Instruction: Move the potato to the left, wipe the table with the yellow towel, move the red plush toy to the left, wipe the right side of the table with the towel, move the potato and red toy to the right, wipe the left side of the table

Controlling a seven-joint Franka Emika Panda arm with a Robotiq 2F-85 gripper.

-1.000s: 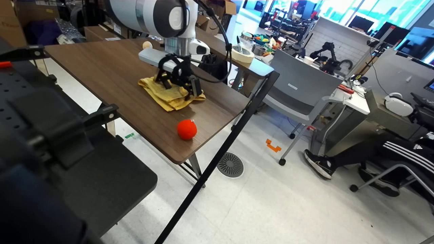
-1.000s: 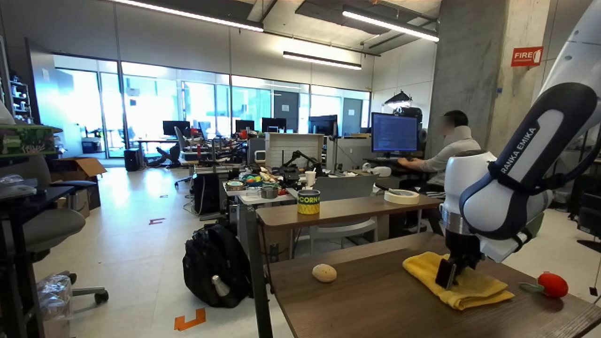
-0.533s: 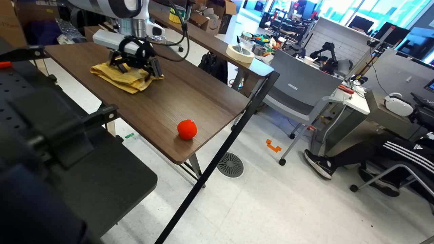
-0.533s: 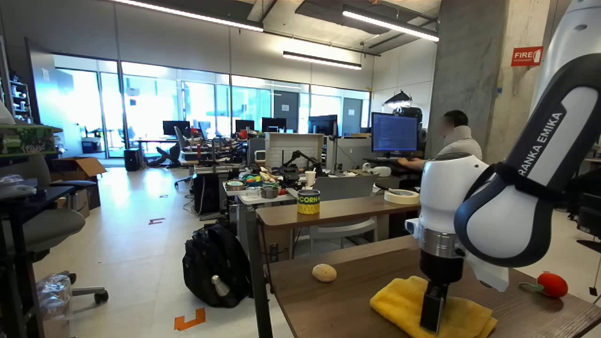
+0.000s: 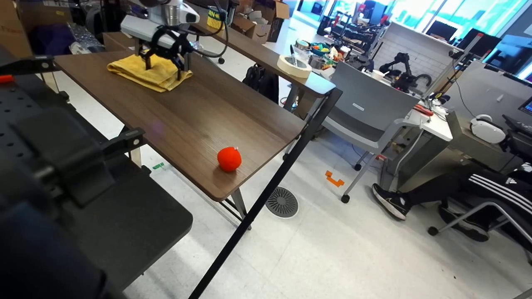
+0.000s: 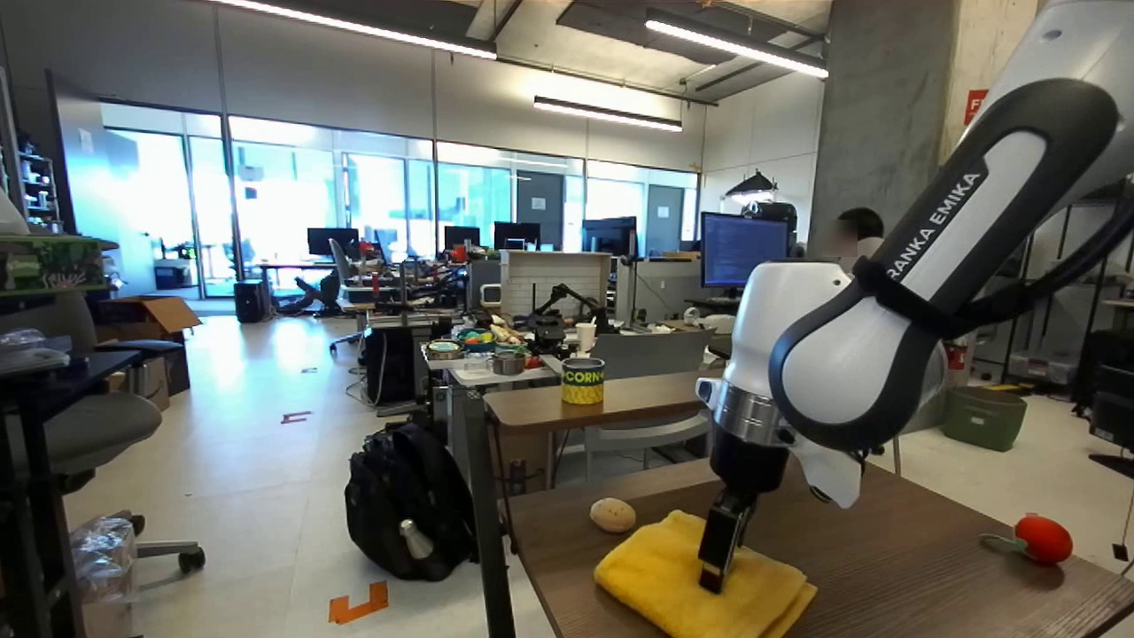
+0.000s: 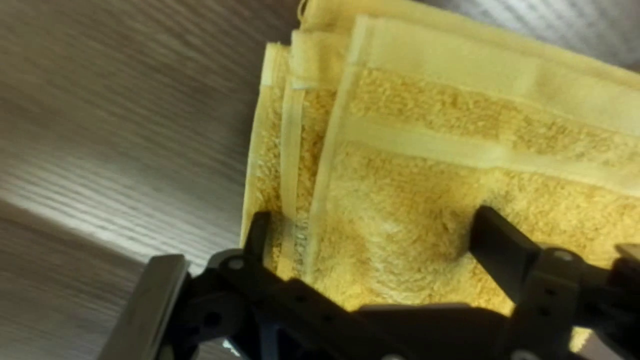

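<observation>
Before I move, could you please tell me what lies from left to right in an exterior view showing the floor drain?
Yellow towel, red plush toy, floor drain, orange floor tape, black sneaker, white headset.

In an ext. view, long white ceiling lights [image 6: 737, 49] glow up top, & the tall glass wall [image 6: 301, 208] at upper left is washed out, too bright. In an ext. view, blue-white glass windows [image 5: 494, 12] glare at upper right; a big blue-black shape [image 5: 45, 257] at lower left is dim & v. blurry. The round red plush toy [image 5: 229, 158] has a small dark shadow. Wrist view's soft & fuzzy, w/ pale glare on the brown wood-grain table [image 7: 125, 130] at left.
</observation>
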